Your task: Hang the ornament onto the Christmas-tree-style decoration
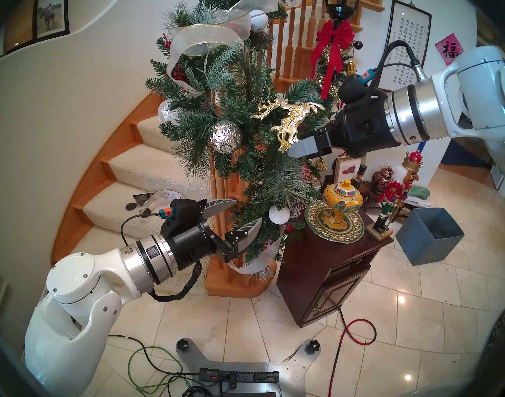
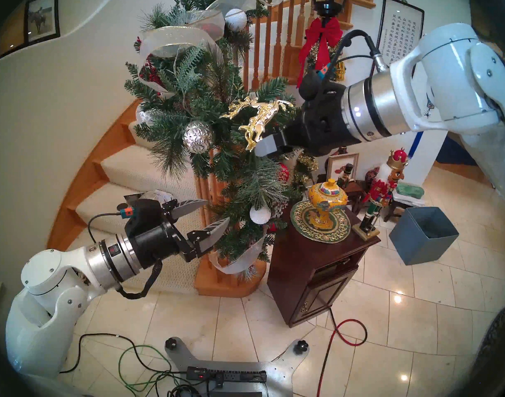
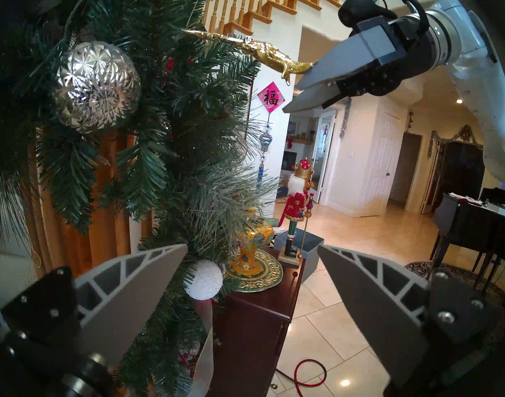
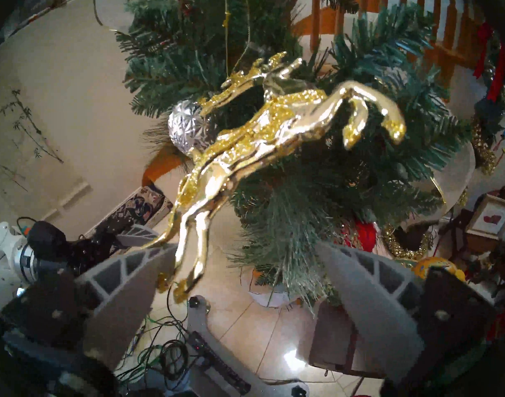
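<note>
Head views show one gold reindeer ornament point(image 1: 285, 121) lying among the branches of one green pine garland point(image 1: 231, 112) that is wrapped down a wooden stair post. On the garland I count one faceted silver ball point(image 1: 226, 137) and three white snowy balls point(image 1: 279, 214), with loops of sheer ribbon point(image 1: 208, 41). Only one reindeer figure is there. Its long axis runs from the antlered end up in the needles, slanting down toward the right gripper point(image 1: 302, 148), with the lowest hooves just beside the fingertips. A thin string point(image 4: 226, 38) rises from the upper end into the branches.

In the right wrist view that gripper's fingers point(image 4: 122, 296) stand spread, nothing clamped between them; the hooves hang just at the edge of one finger. The left gripper point(image 1: 239, 216) sits low beside the garland, its jaws wide apart and empty.

Cream tiles point(image 1: 245, 324) cover the floor. A dark wooden cabinet point(image 1: 331, 273) beside the post carries one yellow lidded jar point(image 1: 341, 200) and one nutcracker point(image 1: 394, 193). Carpeted stairs point(image 1: 136, 170) curve up behind.
</note>
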